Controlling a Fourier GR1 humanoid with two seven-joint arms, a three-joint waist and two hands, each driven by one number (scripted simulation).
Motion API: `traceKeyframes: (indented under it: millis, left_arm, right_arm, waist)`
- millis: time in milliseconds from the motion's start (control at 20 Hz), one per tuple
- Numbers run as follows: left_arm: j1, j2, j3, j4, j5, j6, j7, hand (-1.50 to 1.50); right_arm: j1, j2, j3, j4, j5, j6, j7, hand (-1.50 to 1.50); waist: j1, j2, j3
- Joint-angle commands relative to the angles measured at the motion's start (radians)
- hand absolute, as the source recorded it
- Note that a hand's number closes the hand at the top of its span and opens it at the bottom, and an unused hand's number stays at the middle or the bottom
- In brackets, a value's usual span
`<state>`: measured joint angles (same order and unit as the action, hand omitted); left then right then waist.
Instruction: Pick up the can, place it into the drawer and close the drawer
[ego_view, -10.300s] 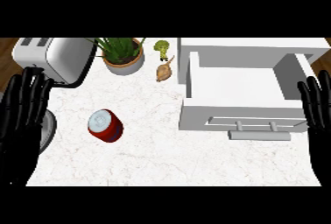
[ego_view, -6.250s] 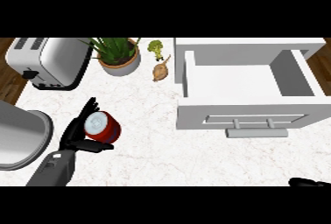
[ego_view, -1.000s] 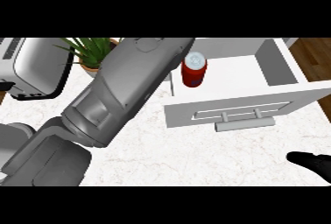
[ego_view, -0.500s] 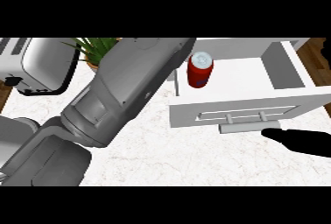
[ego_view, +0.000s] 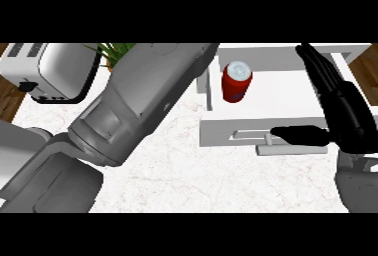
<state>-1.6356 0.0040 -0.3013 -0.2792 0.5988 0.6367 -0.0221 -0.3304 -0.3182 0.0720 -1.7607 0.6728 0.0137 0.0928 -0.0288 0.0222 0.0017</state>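
Our left forearm (ego_view: 140, 107) reached across the marble counter (ego_view: 199, 180) toward the open white drawer (ego_view: 295, 127), where the red can (ego_view: 237, 82) stood upright. Our right hand (ego_view: 339, 110) lay open over the drawer's front, thumb across its handle (ego_view: 262, 142); a toaster (ego_view: 52, 70) sat at upper left

The can (ego_view: 237, 82) stands in the open drawer (ego_view: 288, 90) at the counter's (ego_view: 184, 165) right edge, with the toaster (ego_view: 52, 70) and potted plant (ego_view: 118, 50) along its rear-left edge.
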Motion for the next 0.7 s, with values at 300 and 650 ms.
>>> traceKeyframes:
  millis: [300,650]
  left_arm:
    - [0.007,0.040,0.026,-0.025,-0.004,-0.038,0.031,-1.50]
    - [0.045,0.081,0.018,-0.064,-0.038,-0.030,0.053,-1.50]
  right_arm:
    - [-0.163,0.069,0.086,0.452,0.246,-0.203,-0.120,-1.50]
    - [-0.334,0.140,0.029,0.782,0.328,-0.381,-0.132,-1.50]
  waist:
    - [0.041,-0.009,-0.001]
    - [0.066,-0.013,-0.001]
